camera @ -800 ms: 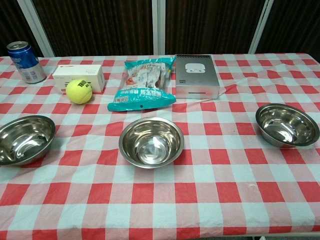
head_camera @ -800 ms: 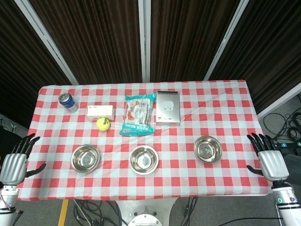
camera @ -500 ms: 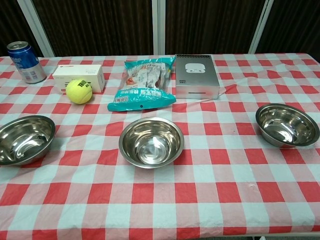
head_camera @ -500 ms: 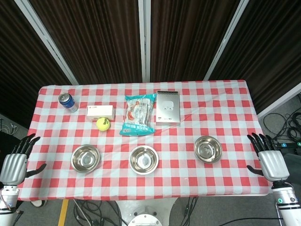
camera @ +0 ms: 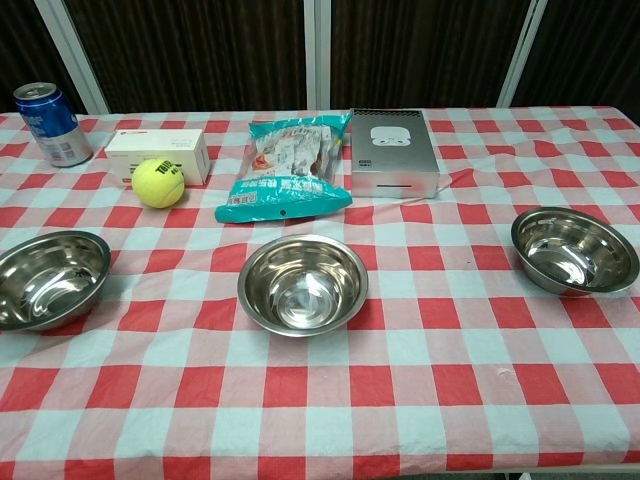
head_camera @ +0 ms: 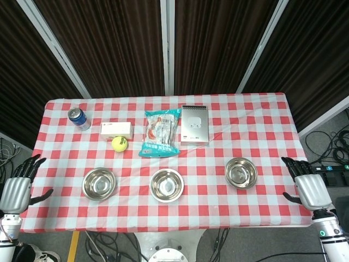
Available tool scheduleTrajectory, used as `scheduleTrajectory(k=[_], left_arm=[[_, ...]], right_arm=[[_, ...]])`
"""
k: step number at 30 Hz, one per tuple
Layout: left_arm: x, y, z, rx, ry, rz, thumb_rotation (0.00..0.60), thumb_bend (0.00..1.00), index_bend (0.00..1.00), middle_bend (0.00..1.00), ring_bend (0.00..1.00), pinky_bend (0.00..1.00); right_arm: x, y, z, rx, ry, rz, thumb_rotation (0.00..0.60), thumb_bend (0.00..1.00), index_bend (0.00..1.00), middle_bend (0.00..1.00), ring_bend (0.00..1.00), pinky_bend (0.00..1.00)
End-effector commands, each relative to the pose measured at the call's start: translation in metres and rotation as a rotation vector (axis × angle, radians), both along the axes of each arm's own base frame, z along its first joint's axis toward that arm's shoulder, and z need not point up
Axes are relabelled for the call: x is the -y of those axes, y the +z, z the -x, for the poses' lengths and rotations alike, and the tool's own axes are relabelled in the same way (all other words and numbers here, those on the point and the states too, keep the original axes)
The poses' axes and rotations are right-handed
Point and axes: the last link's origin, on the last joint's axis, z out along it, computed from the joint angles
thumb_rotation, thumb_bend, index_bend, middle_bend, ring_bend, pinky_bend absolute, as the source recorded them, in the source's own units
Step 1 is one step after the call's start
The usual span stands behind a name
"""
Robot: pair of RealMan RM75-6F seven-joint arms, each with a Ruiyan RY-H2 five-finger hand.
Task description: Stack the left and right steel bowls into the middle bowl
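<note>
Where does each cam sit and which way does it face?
Head view: high above the near table edge, looking down; shows left hand and right hand, both off the table.
Chest view: low at the near edge, facing across; no robot body visible.
Shared: three steel bowls, e.g. middle steel bowl, yellow tennis ball.

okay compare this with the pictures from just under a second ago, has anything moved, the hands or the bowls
Only slightly. The right hand has shifted a little inward and forward, toward the table's right edge, with fingers spread and holding nothing. The left hand stays beside the table's left edge, open, about where it was. The left bowl, middle bowl and right bowl have not moved; none is stacked.
</note>
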Motion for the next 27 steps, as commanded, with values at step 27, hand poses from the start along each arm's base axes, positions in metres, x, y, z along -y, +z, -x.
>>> scheduleTrajectory(k=[27], left_arm=[[0.002, 0.007, 0.019, 0.003, 0.043, -0.031, 0.600, 0.18, 0.18, 0.18, 0.12, 0.19]], right_arm=[[0.036, -0.057, -0.034, -0.161, 0.041, -0.267, 0.600, 0.19, 0.34, 0.35, 0.78, 0.75]])
